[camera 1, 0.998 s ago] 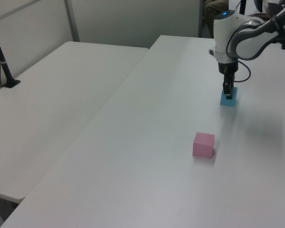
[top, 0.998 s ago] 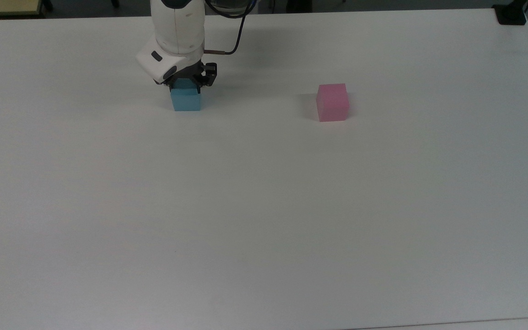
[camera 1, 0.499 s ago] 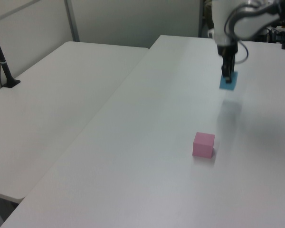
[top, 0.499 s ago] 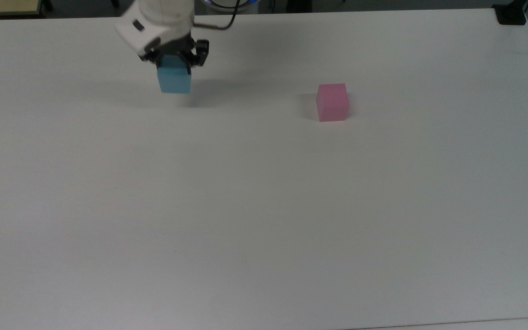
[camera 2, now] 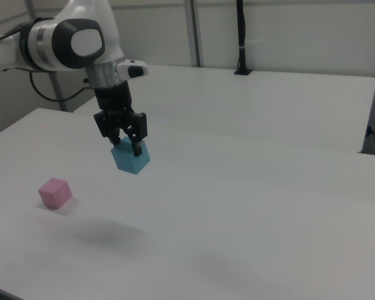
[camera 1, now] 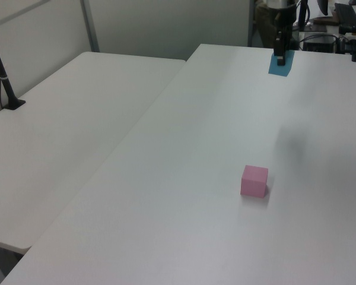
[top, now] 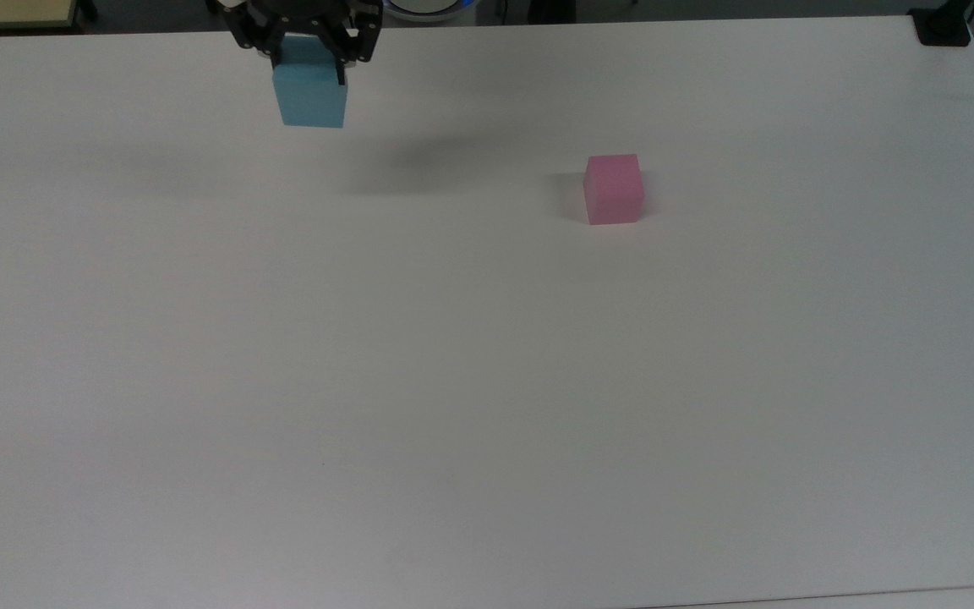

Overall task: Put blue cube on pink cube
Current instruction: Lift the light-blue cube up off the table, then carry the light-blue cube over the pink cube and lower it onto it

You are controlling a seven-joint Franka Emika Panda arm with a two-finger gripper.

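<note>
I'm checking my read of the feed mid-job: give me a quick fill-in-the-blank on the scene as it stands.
1. The gripper has its jaws shut on the ____ cube.
2. The blue cube is ____ the table, its shadow lying apart from it.
3. The cube resting on the table is ____.
4. In the top view, the pink cube lies to the ____ of the blue cube.

Missing words: blue; above; pink; right

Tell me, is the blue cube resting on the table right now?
No, the right view shows the blue cube held in the gripper, clear above the table.
</note>
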